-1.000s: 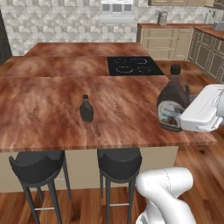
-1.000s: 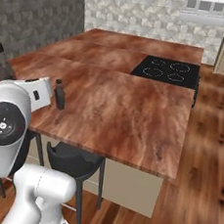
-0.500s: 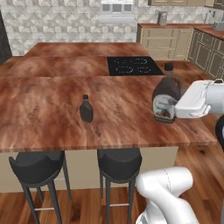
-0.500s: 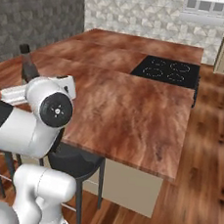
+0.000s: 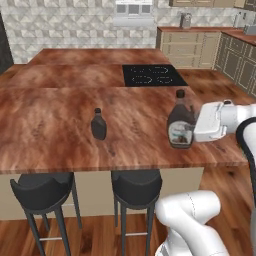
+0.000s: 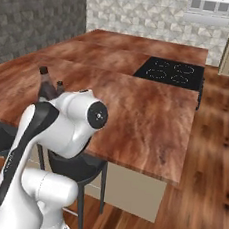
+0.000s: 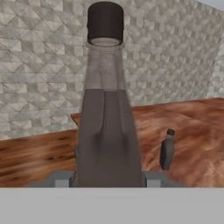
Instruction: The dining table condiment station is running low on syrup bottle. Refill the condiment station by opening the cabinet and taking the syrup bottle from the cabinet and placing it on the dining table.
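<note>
Syrup bottle [image 5: 180, 123] lowered onto dining table [image 5: 60, 135], cooktop [image 5: 153, 75] behind, tiled wall [image 5: 65, 30]

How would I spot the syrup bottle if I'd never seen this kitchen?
Find the long reddish-brown dining table with black stools beneath. Near its front edge, right of the middle, the white arm's gripper clasps the syrup bottle. It is jug-shaped with a black cap and pale label, far fatter than the slim dark bottle standing alone to its left.
</note>
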